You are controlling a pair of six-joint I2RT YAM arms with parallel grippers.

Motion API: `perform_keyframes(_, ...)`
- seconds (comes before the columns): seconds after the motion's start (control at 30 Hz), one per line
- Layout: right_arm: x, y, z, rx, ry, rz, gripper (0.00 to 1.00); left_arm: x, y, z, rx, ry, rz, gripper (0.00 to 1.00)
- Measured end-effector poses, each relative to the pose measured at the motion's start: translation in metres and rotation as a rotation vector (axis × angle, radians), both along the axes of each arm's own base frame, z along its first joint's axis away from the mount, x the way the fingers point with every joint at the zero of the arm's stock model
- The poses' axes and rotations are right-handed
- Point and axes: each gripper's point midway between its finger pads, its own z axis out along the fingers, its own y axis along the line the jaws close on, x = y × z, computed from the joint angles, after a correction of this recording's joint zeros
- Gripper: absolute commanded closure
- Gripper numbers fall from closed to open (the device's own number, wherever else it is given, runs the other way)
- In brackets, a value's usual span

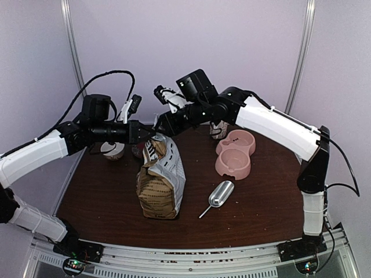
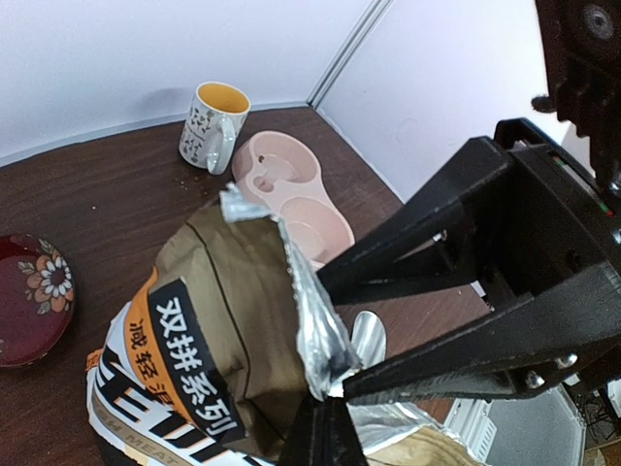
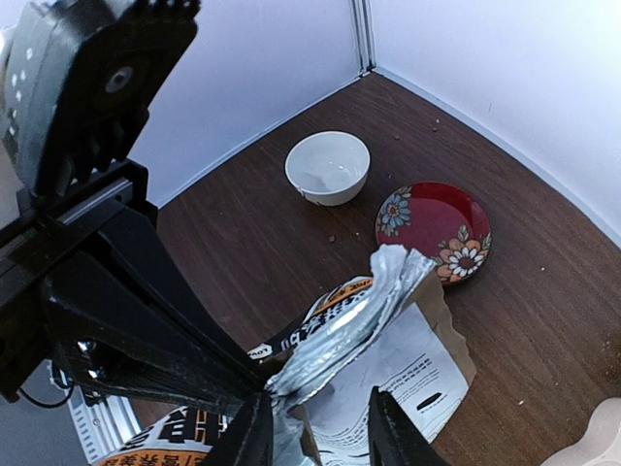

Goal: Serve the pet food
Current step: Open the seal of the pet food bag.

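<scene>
The tan paper bag (image 1: 159,179) with an orange band and black-white print stands upright mid-table, its foil-lined top still closed. The pet food itself is hidden inside the bag. My left gripper (image 1: 149,134) (image 2: 335,400) is shut on the bag's foil top edge (image 2: 325,330), pinching it from the left. My right gripper (image 1: 162,128) (image 3: 317,419) is open at the same top edge, with the foil lip (image 3: 354,325) lying between its fingers (image 3: 254,432) and not clamped. A pink double bowl (image 1: 235,153) (image 2: 291,194) sits right of the bag.
A metal scoop (image 1: 219,196) lies in front of the pink bowl. A patterned mug (image 1: 219,130) (image 2: 213,126) stands behind that bowl. A white bowl (image 1: 113,150) (image 3: 328,167) and a red flowered saucer (image 3: 434,228) (image 2: 29,296) sit back left. Walls close the back and sides.
</scene>
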Motion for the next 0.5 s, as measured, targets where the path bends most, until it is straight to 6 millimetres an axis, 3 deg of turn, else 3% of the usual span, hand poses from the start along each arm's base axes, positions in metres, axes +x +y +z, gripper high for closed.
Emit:
perform_keyframes(0.17, 0.000, 0.001, -0.002, -0.008, -0.010, 0.011, 0.73, -0.001, 0.001, 0.002, -0.003, -0.001, 0.002, 1.00)
perform_keyframes(0.4, -0.003, 0.003, -0.014, -0.036, -0.021, 0.042, 0.99, 0.000, 0.002, 0.001, 0.000, 0.001, 0.014, 1.00)
perform_keyframes(0.5, -0.003, 0.004, -0.014, -0.039, -0.030, 0.051, 1.00, 0.001, 0.002, 0.001, 0.001, -0.001, 0.018, 1.00)
